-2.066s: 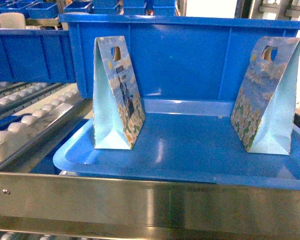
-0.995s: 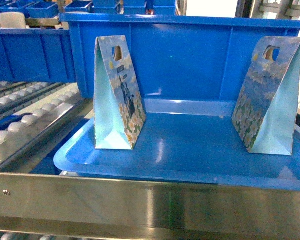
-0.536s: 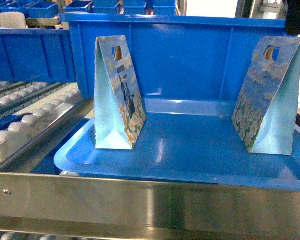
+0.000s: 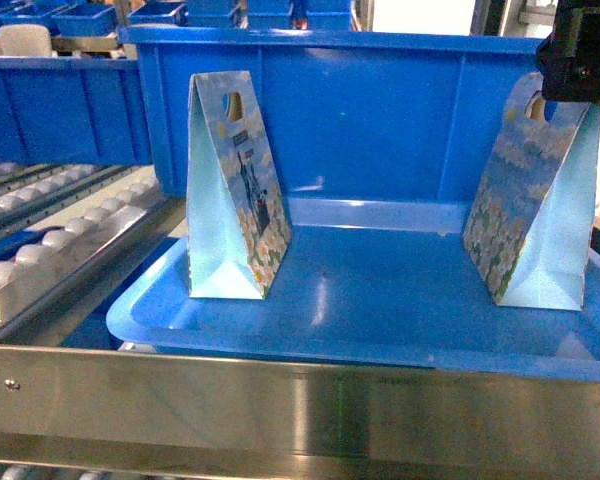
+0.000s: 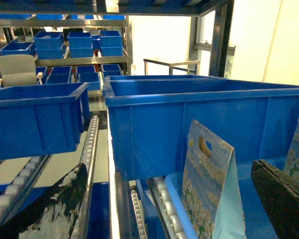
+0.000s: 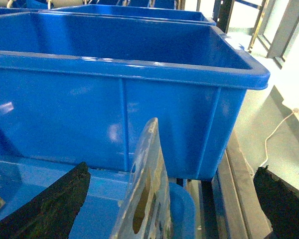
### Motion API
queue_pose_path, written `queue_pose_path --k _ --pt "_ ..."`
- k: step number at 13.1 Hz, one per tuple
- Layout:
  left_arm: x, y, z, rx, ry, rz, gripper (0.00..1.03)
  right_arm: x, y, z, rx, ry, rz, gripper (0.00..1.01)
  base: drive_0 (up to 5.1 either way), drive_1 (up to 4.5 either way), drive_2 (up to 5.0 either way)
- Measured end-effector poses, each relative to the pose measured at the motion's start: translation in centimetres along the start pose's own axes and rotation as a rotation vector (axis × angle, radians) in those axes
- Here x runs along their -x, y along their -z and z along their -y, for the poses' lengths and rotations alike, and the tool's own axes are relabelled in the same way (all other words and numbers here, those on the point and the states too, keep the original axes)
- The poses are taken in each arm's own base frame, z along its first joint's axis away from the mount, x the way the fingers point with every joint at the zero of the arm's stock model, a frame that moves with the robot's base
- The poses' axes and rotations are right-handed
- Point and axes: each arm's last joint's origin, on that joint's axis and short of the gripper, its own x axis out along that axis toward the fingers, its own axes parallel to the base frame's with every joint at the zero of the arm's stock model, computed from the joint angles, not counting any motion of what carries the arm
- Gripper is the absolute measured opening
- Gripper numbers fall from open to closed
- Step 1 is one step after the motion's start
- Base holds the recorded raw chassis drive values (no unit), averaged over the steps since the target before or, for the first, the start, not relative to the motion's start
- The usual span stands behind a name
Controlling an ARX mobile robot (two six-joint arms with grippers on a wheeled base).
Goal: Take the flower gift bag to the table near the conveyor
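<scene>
The left pincer (image 5: 164, 209) hangs low beside the conveyor (image 4: 50, 235), its fingers spread wide apart and grasping nothing; the left flower gift bag (image 5: 207, 191) stands upright between them, nearer the right finger (image 5: 284, 199). In the head view that bag (image 4: 230, 190) stands on the blue tray (image 4: 380, 330), before a deep blue bin (image 4: 370, 110). The right pincer (image 6: 174, 209), a dark block at the head view's top right, sits over the right flower gift bag (image 4: 530, 200), released, fingers either side of the bag's top edge.
</scene>
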Motion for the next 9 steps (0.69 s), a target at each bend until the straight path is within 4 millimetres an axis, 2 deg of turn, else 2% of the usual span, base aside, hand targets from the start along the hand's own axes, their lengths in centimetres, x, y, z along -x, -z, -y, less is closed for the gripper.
queue_pose_path --k 3,9 --pt "0.0 0.0 0.0 0.000 0.000 0.000 0.98 0.0 1.0 -0.4 -0.036 -0.044 -0.039 0.98 0.0 0.00 0.0" --pt "0.0 0.0 0.0 0.001 0.001 0.000 0.98 -0.1 3.0 -0.4 -0.052 -0.024 -0.078 0.98 0.0 0.00 0.0"
